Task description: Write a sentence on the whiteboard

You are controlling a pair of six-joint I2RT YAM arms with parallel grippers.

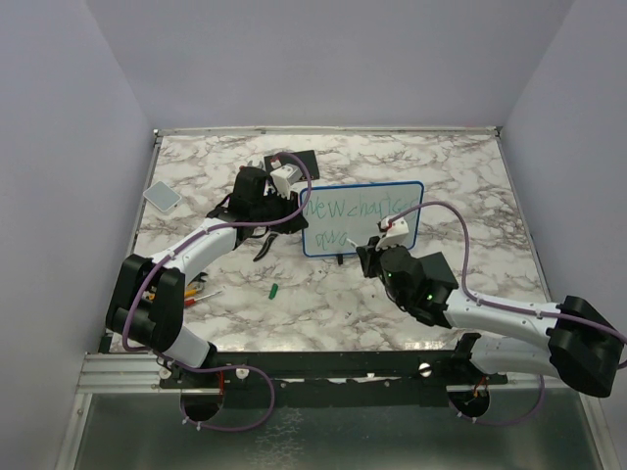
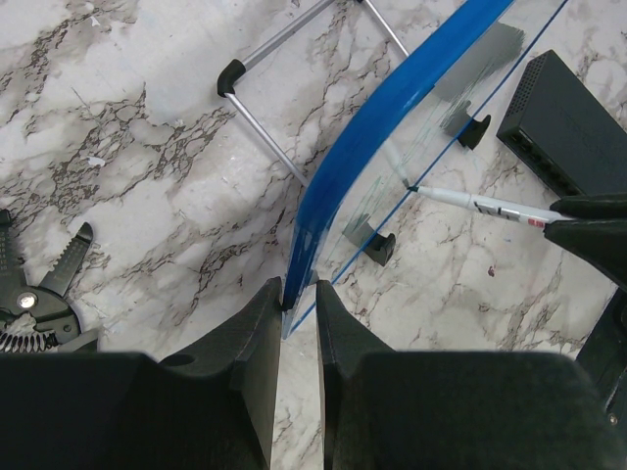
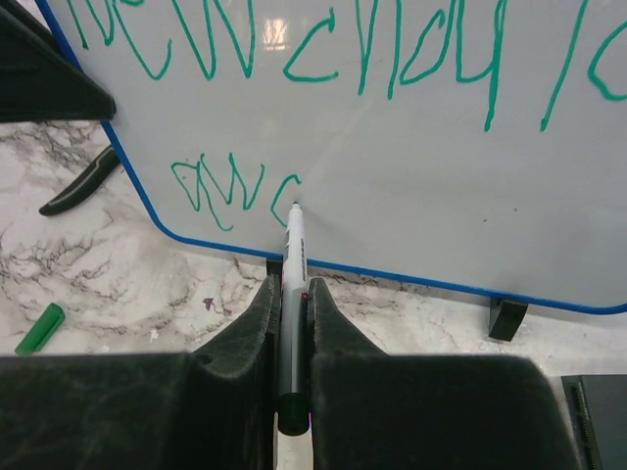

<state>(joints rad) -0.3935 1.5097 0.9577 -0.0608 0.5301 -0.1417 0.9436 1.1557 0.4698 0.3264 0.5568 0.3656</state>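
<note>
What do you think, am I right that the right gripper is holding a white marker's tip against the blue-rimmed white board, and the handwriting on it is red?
The handwriting is green, not red; the right wrist view shows it. Otherwise yes: the right gripper holds the tip of the white marker against the blue-rimmed white board.

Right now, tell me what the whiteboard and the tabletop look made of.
The whiteboard: glossy white face, likely coated sheet, as a light glares off it; its blue rim looks plastic. The tabletop: grey-veined white marble look; real stone or printed laminate, cannot tell.
</note>
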